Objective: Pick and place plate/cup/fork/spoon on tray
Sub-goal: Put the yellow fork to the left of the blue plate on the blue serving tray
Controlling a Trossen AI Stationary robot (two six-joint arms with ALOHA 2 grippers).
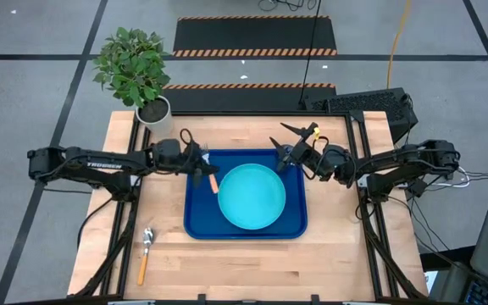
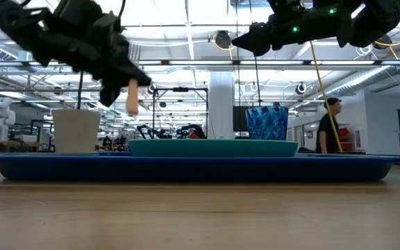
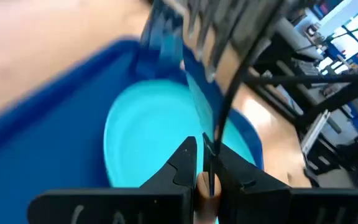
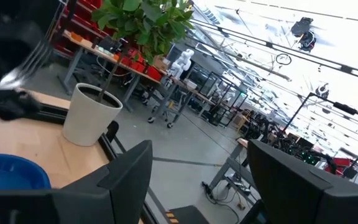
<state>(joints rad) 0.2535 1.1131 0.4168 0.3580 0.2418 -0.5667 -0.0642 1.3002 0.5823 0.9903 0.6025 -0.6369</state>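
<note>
The fork [image 1: 207, 169] was held clamped in the fingers of the left gripper [image 1: 200, 172] above the left rim of the tray [image 1: 195, 222], its handle hanging down, presumably so it could be laid beside the plate [image 1: 252, 196], which was already centred on the tray. The cup [image 2: 267, 123] was seen at the tray's far right corner, below the right gripper [image 1: 288, 144], whose fingers were spread apart and empty. The spoon [image 1: 145, 252] was left on the bench [image 1: 244, 271], well apart from the tray.

Blurred fork [image 3: 197, 25] tines (motion-smeared)
</note>
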